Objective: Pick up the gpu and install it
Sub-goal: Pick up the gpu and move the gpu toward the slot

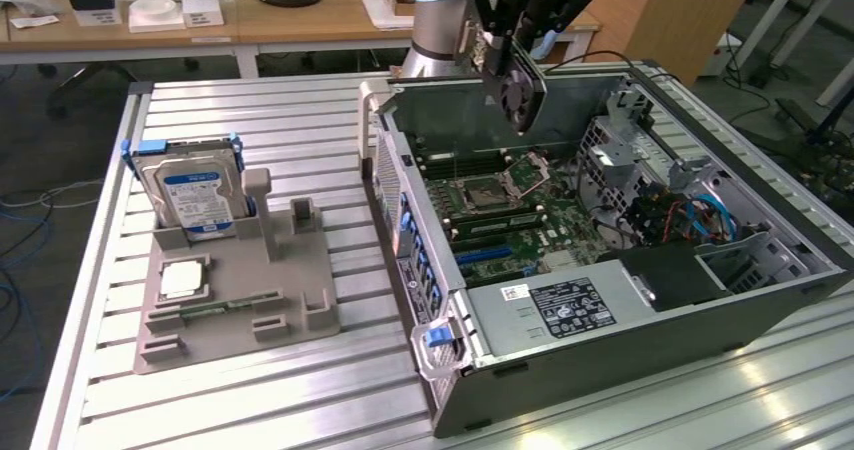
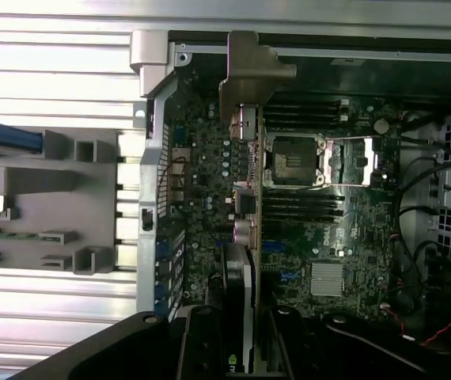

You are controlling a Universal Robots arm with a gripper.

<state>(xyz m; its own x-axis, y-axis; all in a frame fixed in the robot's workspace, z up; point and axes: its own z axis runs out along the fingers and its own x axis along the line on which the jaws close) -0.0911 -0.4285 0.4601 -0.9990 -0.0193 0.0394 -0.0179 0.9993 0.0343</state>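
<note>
Exterior view: gpu hangs on edge in the claw, above the open computer case and over the main board, not touching it. Claw is closed on the gpu's upper part. Wrist view has it edge-on between the fingers, with its metal bracket at the far end. Likely light, stiff and fragile; best held by the board edges, clear of fan and contacts. Count: one gpu, one claw, one case, one hard drive upright in one grey stand on the table.
</note>
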